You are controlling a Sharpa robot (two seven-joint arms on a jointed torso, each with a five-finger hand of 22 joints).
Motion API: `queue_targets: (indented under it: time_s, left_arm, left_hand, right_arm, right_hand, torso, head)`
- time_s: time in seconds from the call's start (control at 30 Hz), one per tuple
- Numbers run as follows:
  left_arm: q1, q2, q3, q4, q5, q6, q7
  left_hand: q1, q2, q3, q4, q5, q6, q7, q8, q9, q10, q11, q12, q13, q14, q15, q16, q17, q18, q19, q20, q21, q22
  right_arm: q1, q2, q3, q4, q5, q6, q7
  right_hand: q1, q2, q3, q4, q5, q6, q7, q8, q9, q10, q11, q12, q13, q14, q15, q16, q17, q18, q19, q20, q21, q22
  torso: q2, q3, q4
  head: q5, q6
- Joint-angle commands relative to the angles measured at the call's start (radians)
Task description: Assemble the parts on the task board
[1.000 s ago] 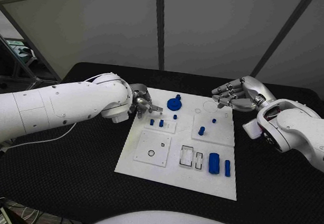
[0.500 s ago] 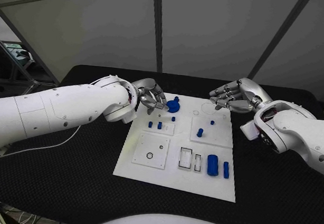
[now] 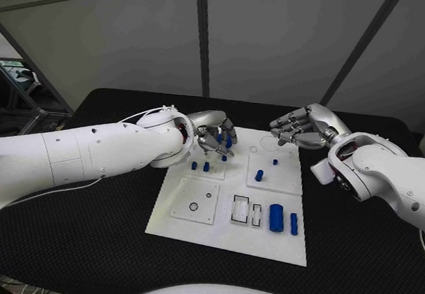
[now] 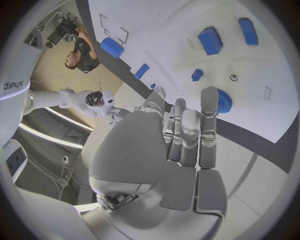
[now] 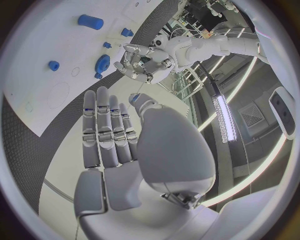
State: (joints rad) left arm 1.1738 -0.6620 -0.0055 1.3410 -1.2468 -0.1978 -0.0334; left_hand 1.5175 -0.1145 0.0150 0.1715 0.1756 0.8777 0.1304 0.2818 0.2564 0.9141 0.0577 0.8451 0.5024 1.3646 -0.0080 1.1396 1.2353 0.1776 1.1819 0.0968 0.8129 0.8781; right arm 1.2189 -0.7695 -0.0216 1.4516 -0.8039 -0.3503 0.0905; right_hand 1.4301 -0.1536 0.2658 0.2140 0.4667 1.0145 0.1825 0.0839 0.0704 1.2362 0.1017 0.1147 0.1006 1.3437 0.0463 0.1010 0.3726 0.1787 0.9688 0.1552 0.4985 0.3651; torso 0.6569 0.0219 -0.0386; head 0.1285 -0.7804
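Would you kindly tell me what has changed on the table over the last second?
The left hand has moved from the white task board's left edge inward over its far part, fingers now above the blue gear-shaped part. It holds nothing. The right hand stays raised and open beyond the board; the blue parts lie as before.

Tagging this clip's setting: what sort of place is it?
Probably a robotics lab test cell: a black table holding a white task board of blue parts, closed in by grey partition panels.
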Motion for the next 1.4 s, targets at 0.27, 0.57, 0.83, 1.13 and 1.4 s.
queue_targets:
  time_s: [0.27,0.57,0.83,1.13,1.4]
  left_arm:
    - [0.003,0.039,-0.01,-0.064,-0.194,0.086,-0.004]
    - [0.004,0.06,-0.011,-0.095,-0.226,0.109,-0.035]
    - [0.004,0.076,-0.011,-0.117,-0.23,0.122,-0.037]
    - [0.004,0.083,-0.011,-0.125,-0.23,0.121,-0.031]
    - [0.004,0.077,-0.011,-0.116,-0.211,0.085,-0.005]
  left_hand:
    - [0.003,0.002,0.002,-0.015,-0.005,0.035,-0.01,0.001,-0.039,-0.02,-0.015,0.121,0.046,0.074,-0.01,0.212,0.12,-0.051,0.088,-0.008,0.219,0.208]
    - [0.002,0.01,0.004,-0.031,-0.004,0.07,-0.019,-0.003,-0.075,0.123,-0.025,0.362,0.289,0.169,-0.019,0.377,0.268,-0.095,0.209,-0.019,0.443,0.413]
    - [0.003,0.013,0.009,-0.034,-0.003,0.071,-0.018,-0.01,-0.085,0.03,-0.025,0.299,0.176,0.165,-0.02,0.373,0.26,-0.094,0.206,-0.019,0.443,0.416]
    - [0.007,0.018,0.016,-0.035,-0.003,0.077,-0.019,-0.012,-0.091,-0.002,-0.026,0.268,0.131,0.158,-0.02,0.365,0.248,-0.092,0.199,-0.019,0.434,0.411]
    - [0.013,-0.001,0.056,-0.017,-0.003,0.07,0.002,-0.034,-0.127,-0.045,-0.004,-0.077,-0.118,0.069,0.001,0.238,0.07,-0.071,0.134,0.001,0.328,0.343]
  right_arm:
    - [0.001,0.001,0.0,0.002,0.004,0.006,0.008]
    - [0.001,0.0,0.0,0.003,0.004,0.005,0.007]
    - [0.001,0.0,0.0,0.004,0.004,0.004,0.007]
    - [0.001,0.0,0.0,0.004,0.004,0.004,0.007]
    - [0.001,0.0,0.0,0.003,0.004,0.004,0.008]
  right_hand:
    - [-0.004,0.006,0.006,0.001,0.002,-0.003,0.0,0.004,-0.001,0.0,0.004,0.003,-0.001,0.003,0.0,-0.004,0.001,0.003,0.008,0.002,-0.004,-0.002]
    - [-0.004,0.006,0.006,0.001,0.002,-0.003,0.0,0.004,-0.001,0.0,0.004,0.003,-0.001,0.003,0.0,-0.004,0.001,0.003,0.008,0.002,-0.004,-0.002]
    - [-0.004,0.006,0.006,0.001,0.002,-0.003,0.0,0.004,-0.001,0.0,0.004,0.003,-0.001,0.003,0.0,-0.004,0.001,0.003,0.008,0.002,-0.004,-0.002]
    - [-0.004,0.006,0.006,0.001,0.002,-0.003,0.0,0.004,-0.001,0.0,0.004,0.003,-0.001,0.003,0.0,-0.004,0.001,0.003,0.008,0.002,-0.004,-0.002]
    - [-0.004,0.006,0.006,0.001,0.002,-0.003,0.0,0.004,-0.001,0.0,0.004,0.003,-0.001,0.003,0.0,-0.004,0.001,0.003,0.008,0.002,-0.004,-0.002]
  torso:
    - [0.0,-0.0003,0.0008]
    - [-0.001,0.0001,0.0008]
    - [-0.001,0.0005,0.0011]
    - [-0.001,0.0009,0.0012]
    - [-0.002,0.0009,0.0031]
  head:
    - [-0.005,-0.001]
    - [-0.008,-0.002]
    - [-0.011,-0.002]
    - [-0.012,-0.003]
    - [-0.012,-0.004]
